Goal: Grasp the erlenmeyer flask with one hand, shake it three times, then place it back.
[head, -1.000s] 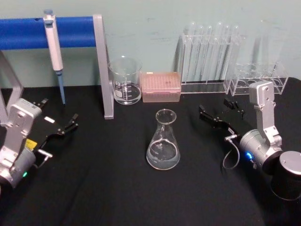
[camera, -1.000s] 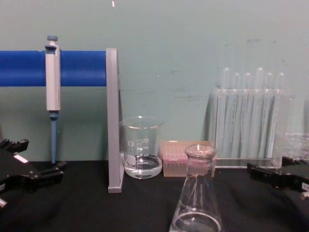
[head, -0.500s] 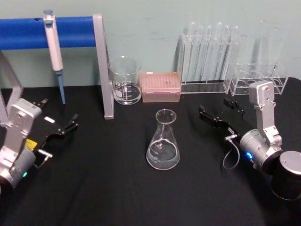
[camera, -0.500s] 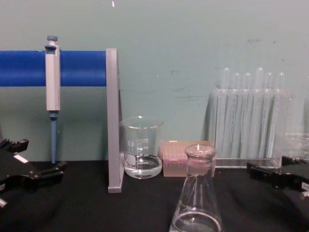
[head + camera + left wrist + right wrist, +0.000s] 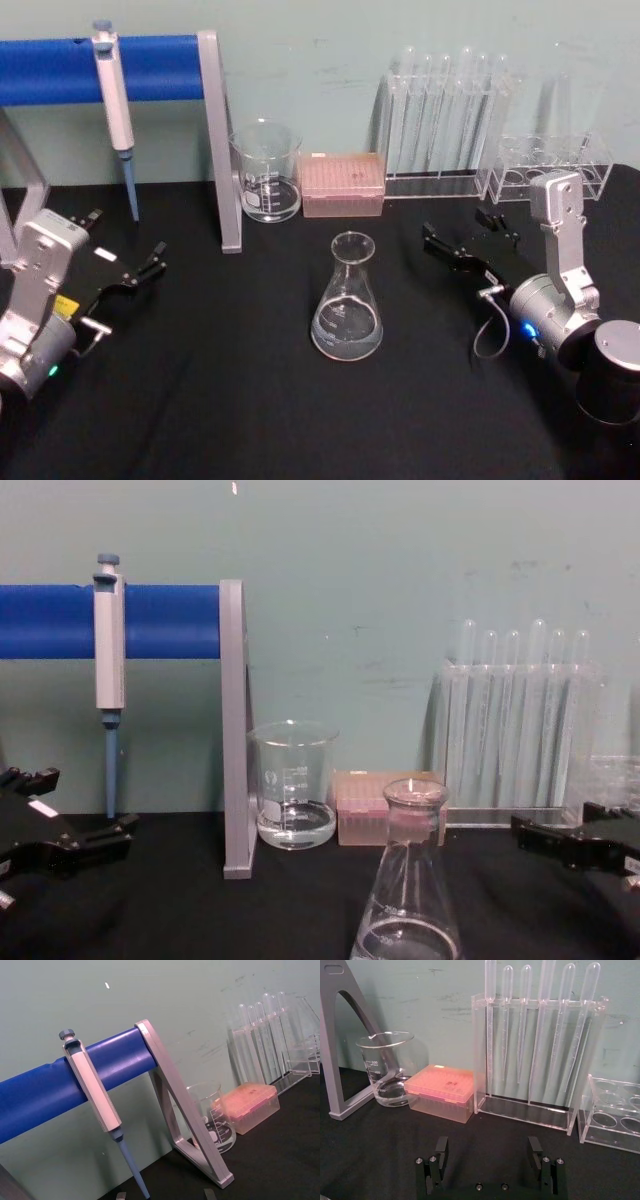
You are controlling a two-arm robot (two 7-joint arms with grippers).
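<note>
Fingers (image 5: 441, 1152) apart, 1 flask (image 5: 348, 300) untouched.

A black-covered table (image 5: 230, 400) was seen. In the frame centre the erlenmeyer flask (image 5: 348, 300) was placed on it; along the upper edge a beaker (image 5: 266, 172), a pink box (image 5: 343, 184) and clear racks (image 5: 448, 110) were set.

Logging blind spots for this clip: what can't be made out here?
- Erlenmeyer flask: base cut off by the chest view's bottom edge.
- Beaker: printed markings too small to read, head view.
- Left gripper: body cut off by the chest view's left edge.
</note>
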